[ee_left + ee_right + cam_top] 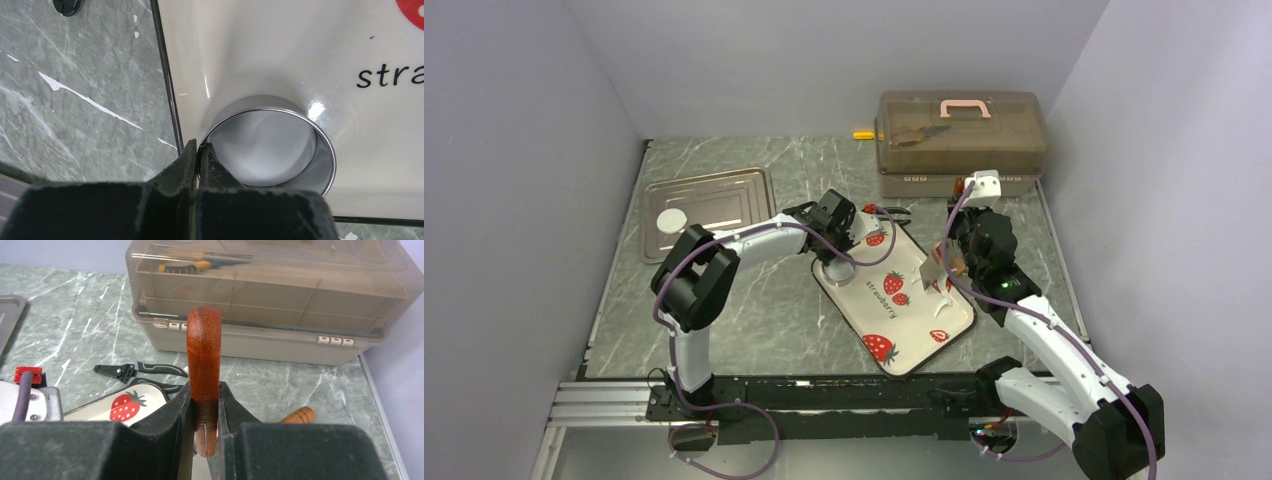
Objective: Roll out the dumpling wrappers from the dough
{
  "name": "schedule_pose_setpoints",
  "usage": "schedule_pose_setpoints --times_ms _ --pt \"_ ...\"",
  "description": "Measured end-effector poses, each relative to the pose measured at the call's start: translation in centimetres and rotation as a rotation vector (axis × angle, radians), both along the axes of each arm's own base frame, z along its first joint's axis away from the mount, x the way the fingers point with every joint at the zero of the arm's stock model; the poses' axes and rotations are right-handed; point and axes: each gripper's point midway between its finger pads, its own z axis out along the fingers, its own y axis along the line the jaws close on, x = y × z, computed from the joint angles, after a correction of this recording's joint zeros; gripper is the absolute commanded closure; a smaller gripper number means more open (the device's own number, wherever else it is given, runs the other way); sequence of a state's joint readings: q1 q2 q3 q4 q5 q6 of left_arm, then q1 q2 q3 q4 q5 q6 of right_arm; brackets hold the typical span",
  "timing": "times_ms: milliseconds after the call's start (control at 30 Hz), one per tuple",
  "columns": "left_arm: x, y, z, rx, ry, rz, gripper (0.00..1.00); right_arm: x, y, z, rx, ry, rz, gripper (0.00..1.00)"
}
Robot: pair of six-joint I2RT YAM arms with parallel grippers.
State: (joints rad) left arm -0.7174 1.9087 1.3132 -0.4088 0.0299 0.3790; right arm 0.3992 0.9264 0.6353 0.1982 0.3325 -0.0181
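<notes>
One round white dumpling wrapper (671,221) lies on the steel baking tray (724,195) at the back left. My left gripper (844,252) (198,147) is shut on the wall of a shiny round ring (272,145) (839,268) standing on the strawberry tray (864,310) (275,50). The pale surface inside the ring could be dough or bare tray; I cannot tell which. My right gripper (949,262) (204,390) is shut on the red-brown wooden handle (204,350) of a scraper, whose metal blade hangs over the tray's right side. Thin white dough scraps (942,308) lie there.
A brown lidded toolbox (959,140) (260,300) stands at the back right. Black pliers (135,371) (892,212) lie behind the strawberry tray. A wooden roller's end (297,415) shows on the marble right of my right gripper. Grey walls close in three sides.
</notes>
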Motion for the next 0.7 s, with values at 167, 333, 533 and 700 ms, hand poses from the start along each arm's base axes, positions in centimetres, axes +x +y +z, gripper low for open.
schedule_pose_setpoints --times_ms 167,333,533,700 --pt "-0.1 -0.1 0.0 -0.005 0.007 -0.004 0.61 0.0 1.1 1.1 0.056 0.003 0.051 1.0" --pt "-1.2 -0.1 -0.4 -0.005 0.052 -0.043 0.4 0.4 2.4 4.1 0.196 -0.036 0.075 1.0" --pt "-2.2 -1.0 3.1 -0.069 0.059 -0.142 0.11 0.5 2.0 6.3 0.356 -0.06 0.012 1.0" --pt "-1.9 -2.7 12.7 -0.261 -0.054 -0.243 0.06 -0.1 1.6 5.5 0.515 -0.037 -0.04 1.0"
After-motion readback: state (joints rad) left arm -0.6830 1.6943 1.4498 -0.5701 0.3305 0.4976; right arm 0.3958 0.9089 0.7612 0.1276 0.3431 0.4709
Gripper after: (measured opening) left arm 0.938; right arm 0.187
